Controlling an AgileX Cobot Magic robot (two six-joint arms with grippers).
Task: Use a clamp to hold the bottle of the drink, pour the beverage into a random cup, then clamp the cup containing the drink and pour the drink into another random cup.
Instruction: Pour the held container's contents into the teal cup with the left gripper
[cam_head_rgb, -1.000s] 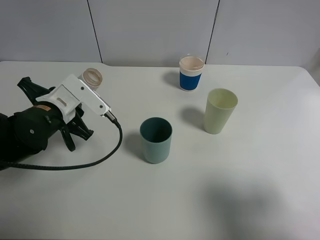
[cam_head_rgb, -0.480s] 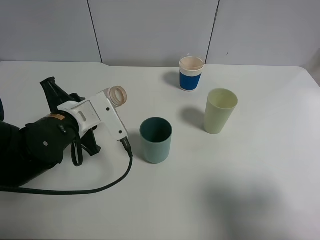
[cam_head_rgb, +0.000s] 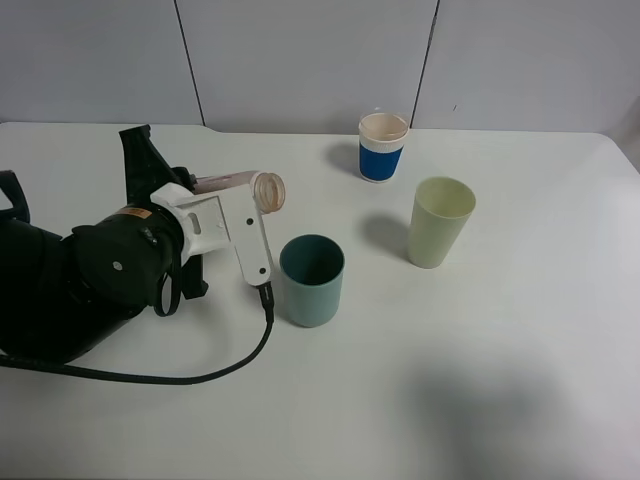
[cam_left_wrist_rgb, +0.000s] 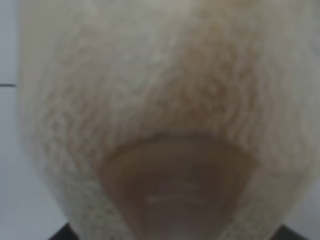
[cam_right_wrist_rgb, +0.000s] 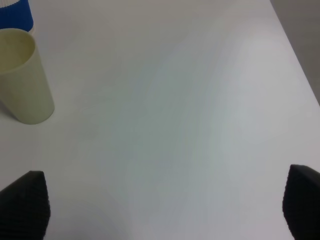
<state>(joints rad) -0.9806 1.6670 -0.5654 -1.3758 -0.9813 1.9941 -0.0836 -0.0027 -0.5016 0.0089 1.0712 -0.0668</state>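
My left gripper (cam_head_rgb: 205, 190) is shut on the pale bottle (cam_head_rgb: 240, 181) and holds it tipped on its side above the table. The open mouth (cam_head_rgb: 268, 191) points at the teal cup (cam_head_rgb: 312, 280) and sits just up and left of its rim. In the left wrist view the blurred bottle (cam_left_wrist_rgb: 165, 125) fills the frame. A pale green cup (cam_head_rgb: 440, 221) stands to the right, and a blue-banded paper cup (cam_head_rgb: 383, 146) behind it. My right gripper (cam_right_wrist_rgb: 160, 215) is open and empty over bare table, out of the exterior view.
The right wrist view shows the pale green cup (cam_right_wrist_rgb: 22, 75) and a corner of the blue cup (cam_right_wrist_rgb: 15, 12) off to one side. The white table (cam_head_rgb: 500, 380) ends at a grey wall behind. A black cable (cam_head_rgb: 200, 375) trails from the left arm.
My left arm has moved right toward the teal cup with the bottle. The bottle has tipped from mouth-up to lying sideways, with its mouth now near the cup's rim.
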